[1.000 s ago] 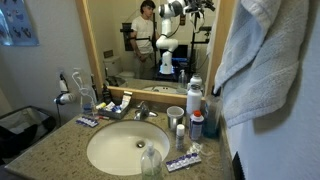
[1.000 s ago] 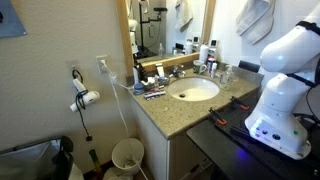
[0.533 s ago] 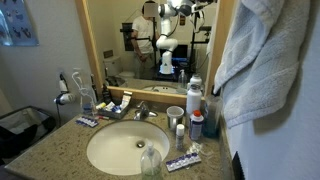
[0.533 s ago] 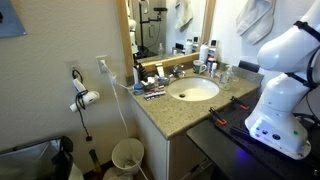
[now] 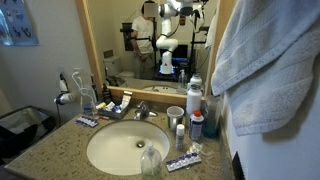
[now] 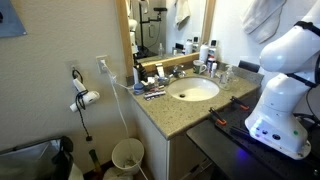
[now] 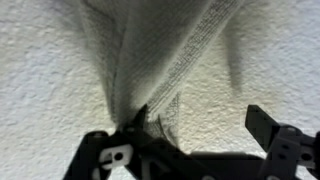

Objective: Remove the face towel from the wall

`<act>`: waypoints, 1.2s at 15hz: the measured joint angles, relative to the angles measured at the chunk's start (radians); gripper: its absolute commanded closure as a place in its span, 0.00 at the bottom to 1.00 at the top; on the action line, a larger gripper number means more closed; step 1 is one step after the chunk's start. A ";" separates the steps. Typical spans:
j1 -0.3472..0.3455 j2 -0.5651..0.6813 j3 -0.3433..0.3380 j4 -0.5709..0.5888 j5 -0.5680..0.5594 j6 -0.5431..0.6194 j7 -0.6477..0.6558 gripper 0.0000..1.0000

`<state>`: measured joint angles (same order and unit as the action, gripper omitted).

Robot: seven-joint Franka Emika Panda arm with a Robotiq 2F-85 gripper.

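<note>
In the wrist view we see the claw point(image 7: 200, 128) with its fingers point(image 7: 268, 125) wide apart, clamped on nothing. The face towel point(image 7: 160, 50) hangs against the wall point(image 7: 50, 70) and comes down to the claw; its lower folded end touches one finger, while the other finger is well apart from it.

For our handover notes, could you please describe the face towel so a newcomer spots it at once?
Find the wood-framed mirror above the sink. On the off-white wall beside it hangs the face towel: pale grey terry cloth in soft folds, far bigger than the bottles.
</note>
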<state>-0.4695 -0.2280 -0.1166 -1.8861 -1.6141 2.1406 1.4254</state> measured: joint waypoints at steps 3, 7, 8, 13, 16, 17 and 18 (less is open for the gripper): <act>0.079 0.009 -0.031 -0.009 -0.043 -0.165 0.016 0.00; 0.147 0.013 -0.046 -0.024 -0.063 -0.298 0.016 0.00; 0.159 0.016 -0.051 -0.025 -0.063 -0.316 0.016 0.00; 0.191 0.032 -0.069 -0.033 -0.063 -0.353 0.016 0.00; 0.195 0.035 -0.071 -0.037 -0.066 -0.353 0.016 0.00; 0.196 0.035 -0.072 -0.037 -0.069 -0.353 0.016 0.00; 0.199 0.036 -0.074 -0.037 -0.071 -0.353 0.016 0.00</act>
<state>-0.2709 -0.1925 -0.1904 -1.9234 -1.6855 1.7875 1.4411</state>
